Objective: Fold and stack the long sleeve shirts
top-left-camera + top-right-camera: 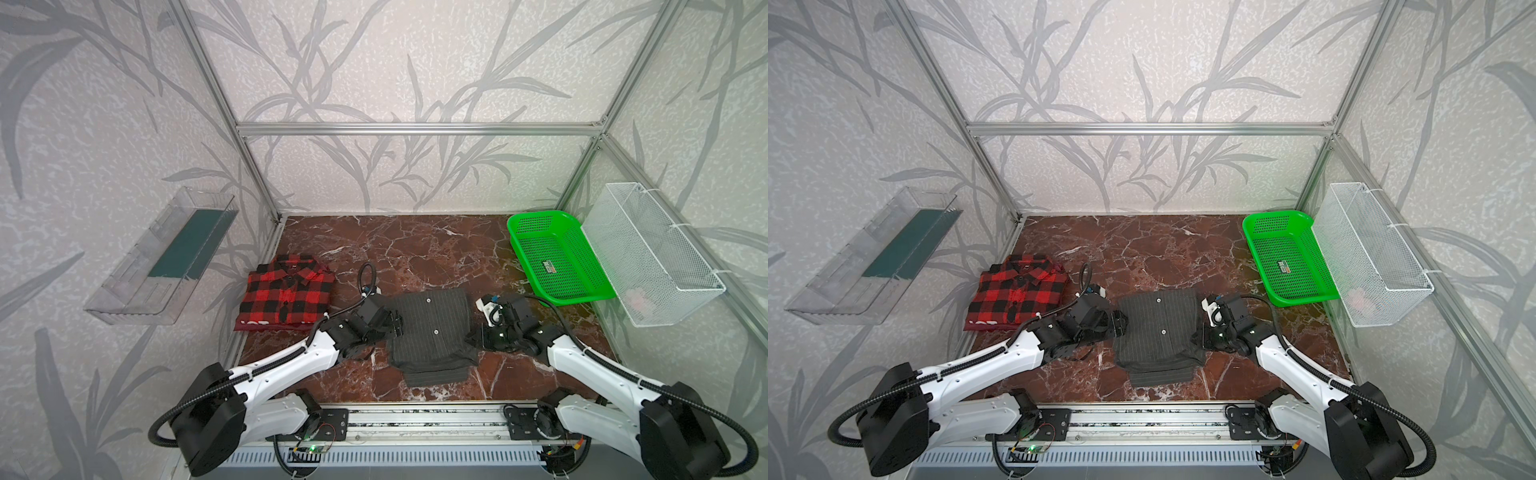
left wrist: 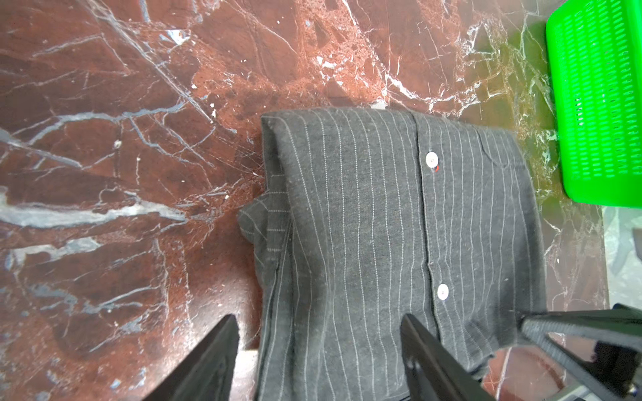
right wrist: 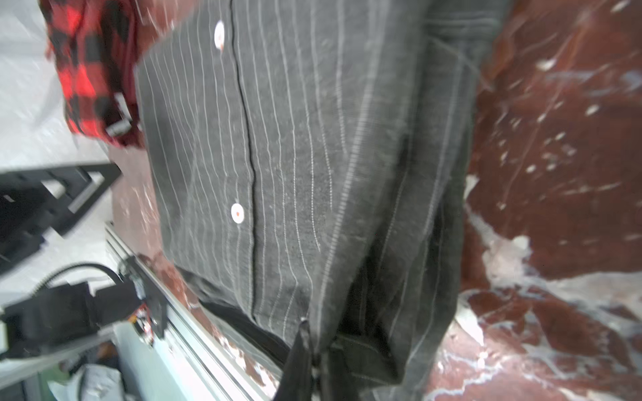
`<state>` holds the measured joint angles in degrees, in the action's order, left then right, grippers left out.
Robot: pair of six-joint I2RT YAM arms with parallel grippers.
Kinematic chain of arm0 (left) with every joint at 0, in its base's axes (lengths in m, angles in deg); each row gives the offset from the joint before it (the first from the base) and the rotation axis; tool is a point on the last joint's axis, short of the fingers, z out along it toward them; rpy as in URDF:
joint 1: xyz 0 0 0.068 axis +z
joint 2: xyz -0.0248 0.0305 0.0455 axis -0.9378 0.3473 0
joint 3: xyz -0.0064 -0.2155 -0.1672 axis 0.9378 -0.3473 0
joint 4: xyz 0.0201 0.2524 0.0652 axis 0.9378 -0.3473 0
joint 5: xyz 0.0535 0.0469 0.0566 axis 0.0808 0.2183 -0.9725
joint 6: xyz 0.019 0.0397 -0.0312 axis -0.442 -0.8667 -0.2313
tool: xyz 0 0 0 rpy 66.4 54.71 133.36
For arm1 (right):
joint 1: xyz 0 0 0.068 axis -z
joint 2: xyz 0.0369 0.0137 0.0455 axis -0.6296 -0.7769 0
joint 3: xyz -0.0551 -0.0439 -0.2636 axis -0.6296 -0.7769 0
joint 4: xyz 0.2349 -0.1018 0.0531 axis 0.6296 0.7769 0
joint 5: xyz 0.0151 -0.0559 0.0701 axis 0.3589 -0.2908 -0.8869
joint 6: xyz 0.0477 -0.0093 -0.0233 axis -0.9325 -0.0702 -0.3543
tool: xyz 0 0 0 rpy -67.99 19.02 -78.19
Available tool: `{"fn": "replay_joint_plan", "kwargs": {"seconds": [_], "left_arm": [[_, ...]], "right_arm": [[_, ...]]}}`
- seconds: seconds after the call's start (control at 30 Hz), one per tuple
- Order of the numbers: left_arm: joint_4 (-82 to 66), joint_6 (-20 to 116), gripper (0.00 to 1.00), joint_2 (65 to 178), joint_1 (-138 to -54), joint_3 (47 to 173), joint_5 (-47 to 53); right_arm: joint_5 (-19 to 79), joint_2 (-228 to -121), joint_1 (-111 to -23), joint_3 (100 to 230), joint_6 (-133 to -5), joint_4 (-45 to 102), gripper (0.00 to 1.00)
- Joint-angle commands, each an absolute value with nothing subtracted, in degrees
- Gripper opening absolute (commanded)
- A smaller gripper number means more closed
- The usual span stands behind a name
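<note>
Charcoal pinstripe shirt (image 1: 430, 332) lies folded mid-way across the table (image 1: 415, 249), long axis front-to-back, button placket along it; collar end can't be told. Left gripper (image 2: 318, 317) has jaws apart, straddling its left edge. Right gripper (image 3: 309, 333) is pinched together on the right-edge fold. Plaid shirt (image 1: 286, 295) sits folded far left, collar toward the back wall.

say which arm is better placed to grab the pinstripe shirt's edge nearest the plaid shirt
Left, likely: the left fingers stand open astride that edge of the pinstripe shirt; the right fingers pinch its opposite side.
</note>
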<state>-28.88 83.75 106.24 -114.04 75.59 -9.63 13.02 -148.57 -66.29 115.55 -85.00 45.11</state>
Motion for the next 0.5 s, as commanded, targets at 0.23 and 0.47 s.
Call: {"fn": "replay_joint_plan", "kwargs": {"seconds": [0.23, 0.47], "left_arm": [[-36.1, 82.9, 0.73, 114.1, -114.2, 78.5, -6.6], [-33.7, 82.5, 0.66, 120.7, -114.7, 79.7, -4.7]], "right_arm": [[23.1, -136.4, -67.3, 116.3, -83.2, 57.7, 0.47], [19.4, -144.8, -67.5, 113.3, -87.0, 49.3, 0.26]]}}
